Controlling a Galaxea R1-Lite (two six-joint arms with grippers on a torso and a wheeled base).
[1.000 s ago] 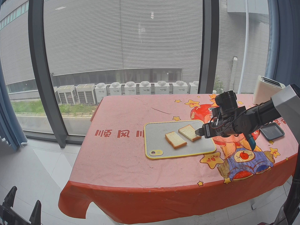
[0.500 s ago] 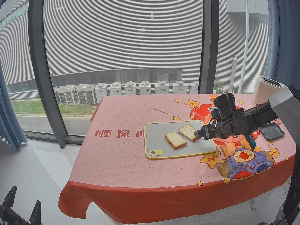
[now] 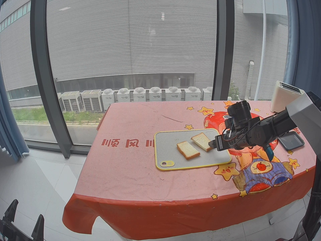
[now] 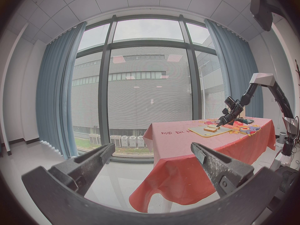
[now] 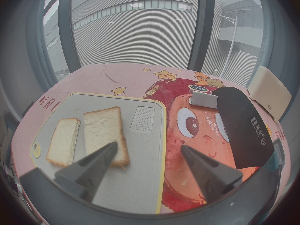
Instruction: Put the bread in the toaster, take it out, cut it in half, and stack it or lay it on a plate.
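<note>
Bread halves (image 3: pixel 188 150) flat, long axes parallel | right pincer (image 5: pixel 148 146) spread | left pincer (image 4: pixel 153 146) spread

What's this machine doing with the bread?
The bread lies cut into a left half and a right half on the cutting board. The robot's right tool, open, sits at the right half's edge, probably about to pick it up. The knife lies on the tablecloth, off the board. The left tool hangs open, far from the tablecloth.
</note>
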